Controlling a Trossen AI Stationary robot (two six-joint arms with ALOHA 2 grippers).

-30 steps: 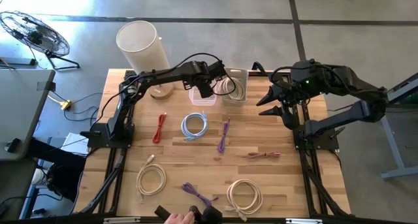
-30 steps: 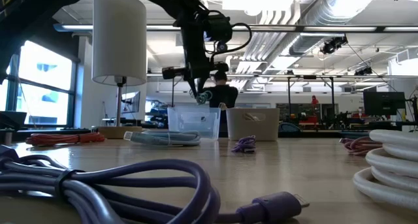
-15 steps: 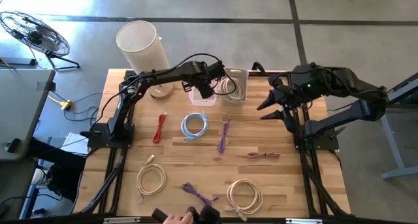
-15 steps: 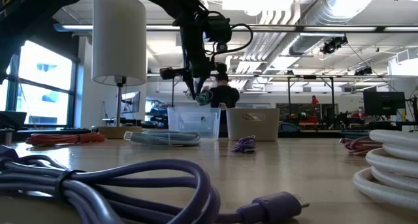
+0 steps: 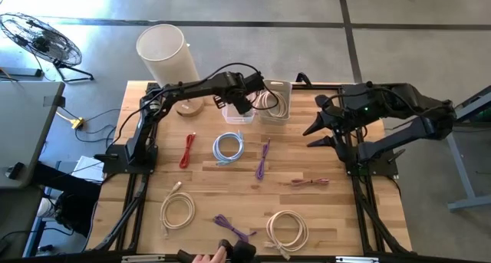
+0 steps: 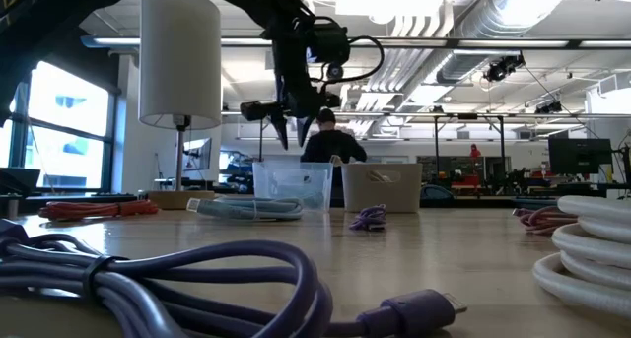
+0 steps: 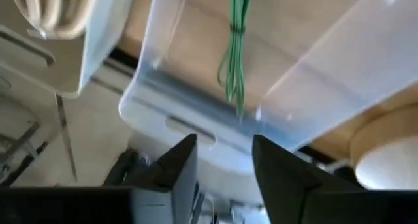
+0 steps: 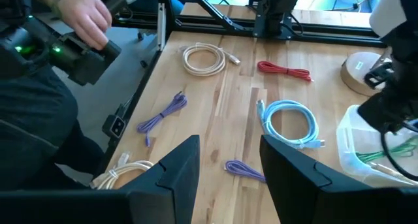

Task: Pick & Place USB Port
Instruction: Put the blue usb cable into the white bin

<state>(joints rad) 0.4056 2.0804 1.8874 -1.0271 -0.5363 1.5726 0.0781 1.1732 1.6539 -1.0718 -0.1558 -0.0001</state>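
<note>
I see the left tool open and empty above the clear bin holding the green cable, while the right tool waits open over the worktop.

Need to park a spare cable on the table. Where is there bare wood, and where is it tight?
Free: the wide strip between the purple cable and the right gripper, above the pink cable. Also free: between the red cable and the cream coil. Crowded: the far edge, with the left gripper over the clear bin, beside the second bin.
</note>
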